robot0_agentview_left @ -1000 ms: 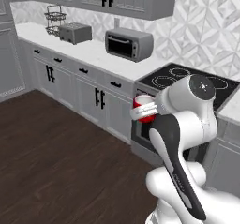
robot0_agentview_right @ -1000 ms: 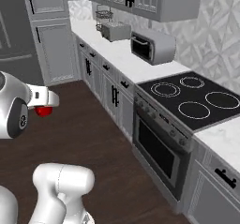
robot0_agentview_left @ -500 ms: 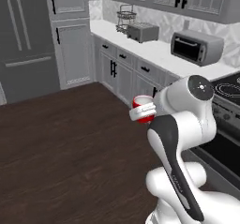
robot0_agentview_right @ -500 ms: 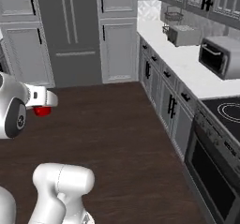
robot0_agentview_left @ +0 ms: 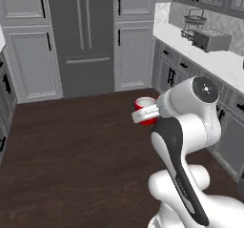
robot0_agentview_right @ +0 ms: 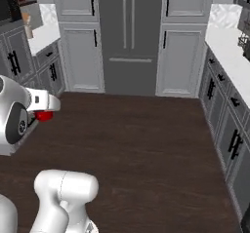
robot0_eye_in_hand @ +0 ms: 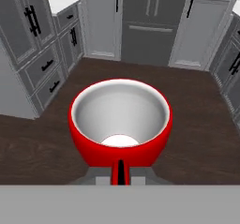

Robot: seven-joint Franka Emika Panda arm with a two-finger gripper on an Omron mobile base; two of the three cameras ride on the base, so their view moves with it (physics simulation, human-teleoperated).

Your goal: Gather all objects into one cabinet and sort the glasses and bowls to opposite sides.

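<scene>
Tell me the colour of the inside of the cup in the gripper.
White-grey inside, glossy red outside; the red cup shows best in the hand view.

Red cup (robot0_eye_in_hand: pixel 120 143): glossy red outside, pale grey-white inside. Floor (robot0_agentview_left: pixel 71 155) beneath cup: dark brown wood planks. Tall fridge doors (robot0_agentview_right: pixel 131 37) beyond cup: dark grey. Panelled cabinets (robot0_agentview_right: pixel 78 56) beside fridge: light grey, black handles. Countertop (robot0_agentview_left: pixel 209 55): white.
</scene>
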